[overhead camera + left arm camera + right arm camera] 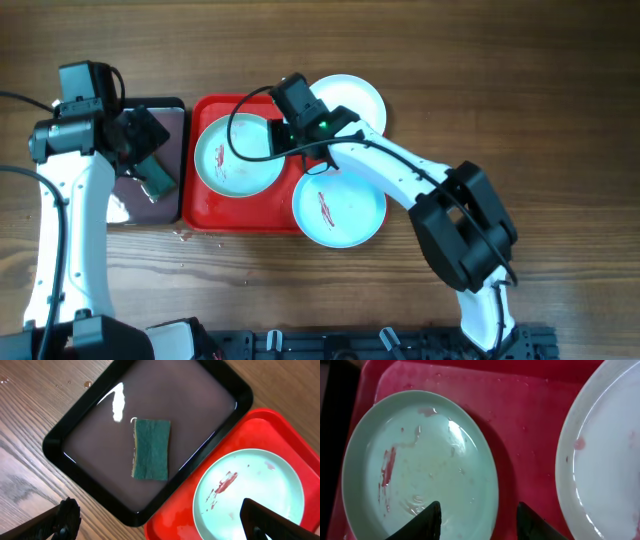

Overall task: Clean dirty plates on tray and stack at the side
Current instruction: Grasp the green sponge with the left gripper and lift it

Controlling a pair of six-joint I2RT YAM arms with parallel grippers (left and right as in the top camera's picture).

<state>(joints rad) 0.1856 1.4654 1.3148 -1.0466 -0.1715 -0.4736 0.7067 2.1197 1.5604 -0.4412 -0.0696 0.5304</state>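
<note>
A brown wooden table [520,80] is seen. A red tray [215,215] and a black tray [170,118] are set on it side by side. A white plate [355,95] and a mint plate [340,210] are laid overhanging the red tray's right corners.

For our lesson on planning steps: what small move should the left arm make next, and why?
Probably lower the open left gripper onto the green sponge and close: it lies loose in the black tray below, and the nearby mint plate shows red smears.
</note>
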